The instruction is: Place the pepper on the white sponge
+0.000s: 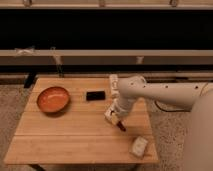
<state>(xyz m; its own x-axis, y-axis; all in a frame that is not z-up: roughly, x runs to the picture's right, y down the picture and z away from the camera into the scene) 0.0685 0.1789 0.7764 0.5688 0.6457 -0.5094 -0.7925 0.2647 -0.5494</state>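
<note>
Wooden planks make up the table (65,137), with an orange bowl (53,99) at its left and a black slab (95,95) near the middle. Right of centre, the tool (118,121) seems clenched on the pepper (121,126), which juts from its tip. The pick-up looks done; the white sponge (139,146) lies bare near the front right corner, so carrying over and setting down remain.

One raised view — looking down across the table (60,135) from its near edge — hand (116,120) mid-frame
</note>
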